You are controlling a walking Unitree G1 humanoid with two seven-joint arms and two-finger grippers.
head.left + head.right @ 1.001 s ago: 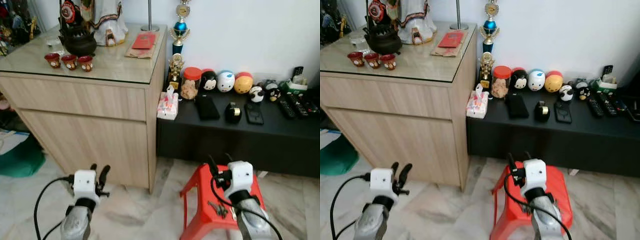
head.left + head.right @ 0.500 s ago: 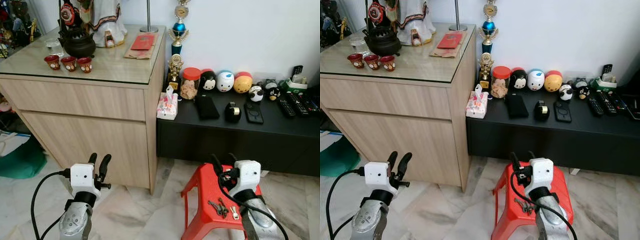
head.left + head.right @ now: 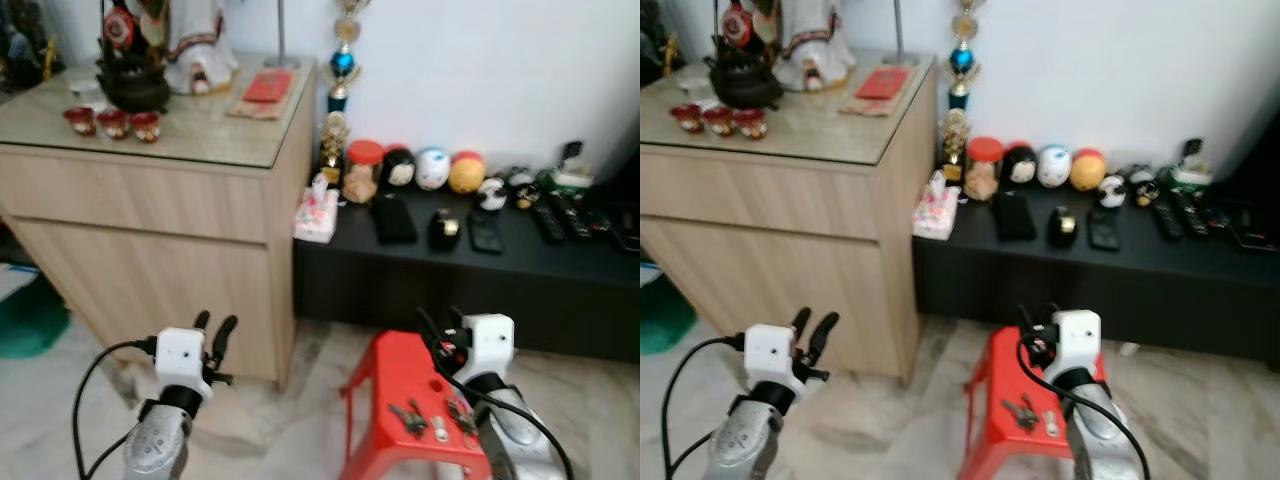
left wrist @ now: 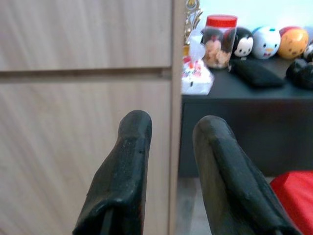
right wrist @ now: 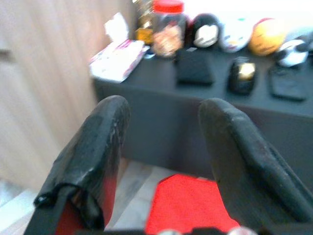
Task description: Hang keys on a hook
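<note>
**On the red stool, keys lie loose behind an empty gripper**

On the seat of the red plastic stool (image 3: 400, 385) lie the keys (image 3: 421, 420), a small bunch of dull metal pieces spread flat, dark ones toward the stool's middle and a paler one beside them; the blur hides any finer detail. The stool stands on pale marble floor (image 3: 270, 430) in front of the low black bench (image 3: 450, 250), with the wooden cabinet (image 3: 150, 210) on its left.

The right gripper (image 3: 438, 322) hangs above the stool's far edge, fingers spread apart with nothing between them. The keys sit on the seat nearer the robot than those fingertips, beside the silver forearm, not touching the fingers. The right wrist view looks past the parted fingers (image 5: 93, 147) to the stool's red edge, the bench front and the row of round toy figures (image 5: 234, 34) on top; the keys themselves cannot be made out there.

The left gripper (image 3: 215, 328) is held up left of the stool, before the cabinet front, its fingers slightly parted and empty. Its wrist view shows the cabinet's wood grain close behind the fingers (image 4: 124, 166) and a corner of the stool.
</note>
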